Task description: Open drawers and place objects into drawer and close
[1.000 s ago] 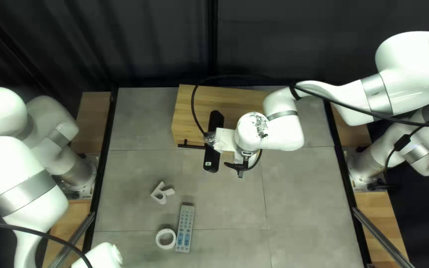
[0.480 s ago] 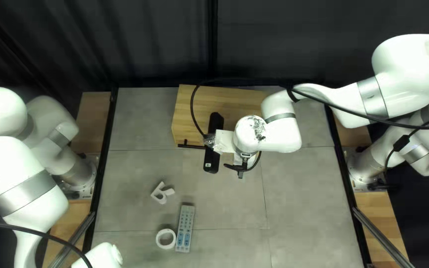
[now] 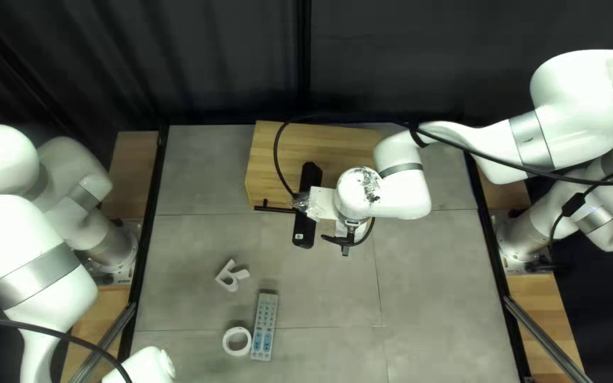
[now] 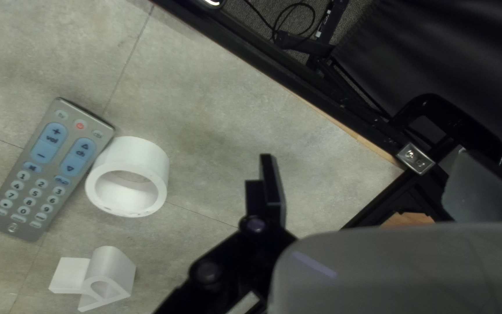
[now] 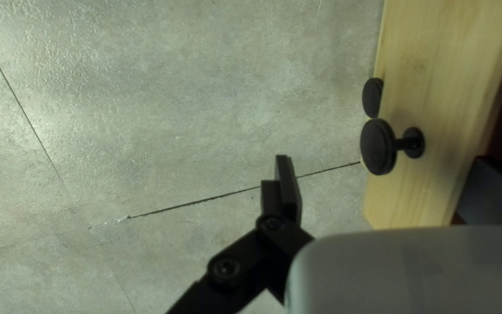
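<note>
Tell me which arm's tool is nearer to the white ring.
Left. The left tool is just off to one side of the white ring, while the right tool is well away from it, in front of the wooden drawer box.

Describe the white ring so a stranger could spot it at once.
On the grey table, find the remote control toward the near edge. The white ring lies beside its blue-buttoned end. Unlike the white R-shaped piece nearby, it is a plain round hoop.
</note>
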Controlling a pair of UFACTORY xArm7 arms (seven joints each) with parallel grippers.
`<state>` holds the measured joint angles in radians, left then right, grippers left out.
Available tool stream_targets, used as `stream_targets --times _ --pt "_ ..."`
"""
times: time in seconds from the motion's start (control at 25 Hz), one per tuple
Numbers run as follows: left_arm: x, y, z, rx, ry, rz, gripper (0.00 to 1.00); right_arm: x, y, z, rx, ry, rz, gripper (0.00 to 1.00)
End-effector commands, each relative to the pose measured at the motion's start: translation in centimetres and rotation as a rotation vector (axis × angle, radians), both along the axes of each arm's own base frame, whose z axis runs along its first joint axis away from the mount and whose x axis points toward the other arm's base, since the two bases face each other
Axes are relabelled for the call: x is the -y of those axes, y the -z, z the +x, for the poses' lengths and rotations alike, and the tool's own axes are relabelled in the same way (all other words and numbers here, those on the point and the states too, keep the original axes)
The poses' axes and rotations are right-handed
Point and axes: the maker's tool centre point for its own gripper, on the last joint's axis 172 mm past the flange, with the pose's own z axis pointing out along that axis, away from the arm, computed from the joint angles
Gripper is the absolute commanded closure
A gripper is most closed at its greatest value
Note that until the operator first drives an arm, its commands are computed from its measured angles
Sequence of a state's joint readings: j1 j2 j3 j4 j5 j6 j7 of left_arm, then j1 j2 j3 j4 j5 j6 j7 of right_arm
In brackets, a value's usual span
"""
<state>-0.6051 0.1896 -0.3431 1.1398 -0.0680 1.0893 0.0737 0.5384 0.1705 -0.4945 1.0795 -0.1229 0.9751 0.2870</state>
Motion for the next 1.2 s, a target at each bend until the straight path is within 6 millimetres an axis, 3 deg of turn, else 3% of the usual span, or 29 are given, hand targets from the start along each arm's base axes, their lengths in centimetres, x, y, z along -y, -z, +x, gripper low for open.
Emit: stream_targets --times 0.04,0.44,1.2 --pt "0.0 0.0 0.0 0.0 0.0 0.0 0.0 0.14 0.27 0.09 -0.004 0.005 0.005 0.0" --pt "0.0 0.0 0.0 0.0 0.0 0.0 0.0 -0.14 0.26 1.05 -0.036 0.037 0.052 0.0" --pt "0.0 0.0 0.0 0.0 0.0 0.0 0.0 0.29 0.52 0.96 -0.043 0.037 0.07 0.0"
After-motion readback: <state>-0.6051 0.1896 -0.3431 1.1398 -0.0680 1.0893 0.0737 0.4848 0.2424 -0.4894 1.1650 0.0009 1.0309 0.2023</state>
